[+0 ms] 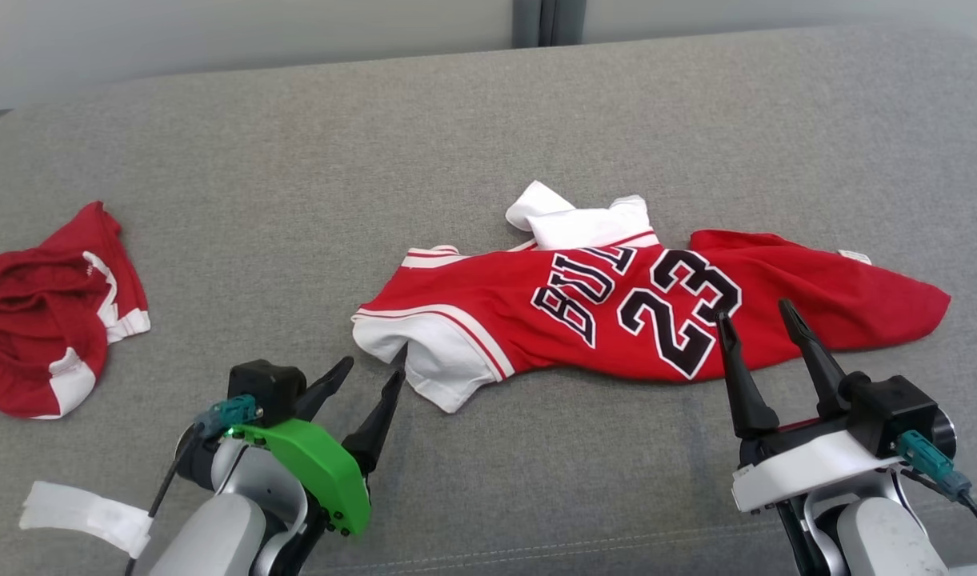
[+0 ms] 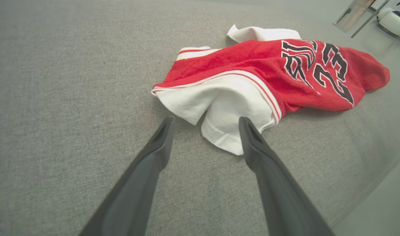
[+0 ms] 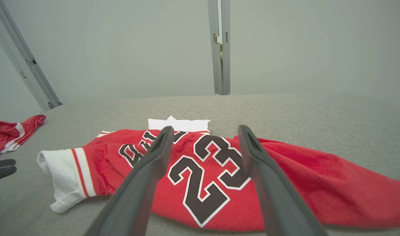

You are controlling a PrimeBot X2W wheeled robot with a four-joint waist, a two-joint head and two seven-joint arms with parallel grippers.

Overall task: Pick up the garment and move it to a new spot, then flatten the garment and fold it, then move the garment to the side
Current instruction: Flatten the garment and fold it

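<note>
The garment (image 1: 648,308) is a red jersey with white sleeves and a black "23", lying rumpled and sideways on the grey cushion (image 1: 456,144). It appears again in the left wrist view as the garment (image 2: 252,75) and in the right wrist view as the garment (image 3: 285,183). My left gripper (image 1: 372,376) stands open just left of the white sleeve (image 1: 440,356), with its fingertips straddling the sleeve's near edge (image 2: 219,124). Over the jersey's lower edge by the number hangs my right gripper (image 1: 754,312), open and holding nothing.
A second red and white garment (image 1: 48,320) lies bunched at the cushion's far left. A white strip (image 1: 84,512) sits beside my left forearm. A pale wall with a grey post (image 3: 219,49) rises behind the cushion. Floor shows past the cushion's edge (image 2: 383,183).
</note>
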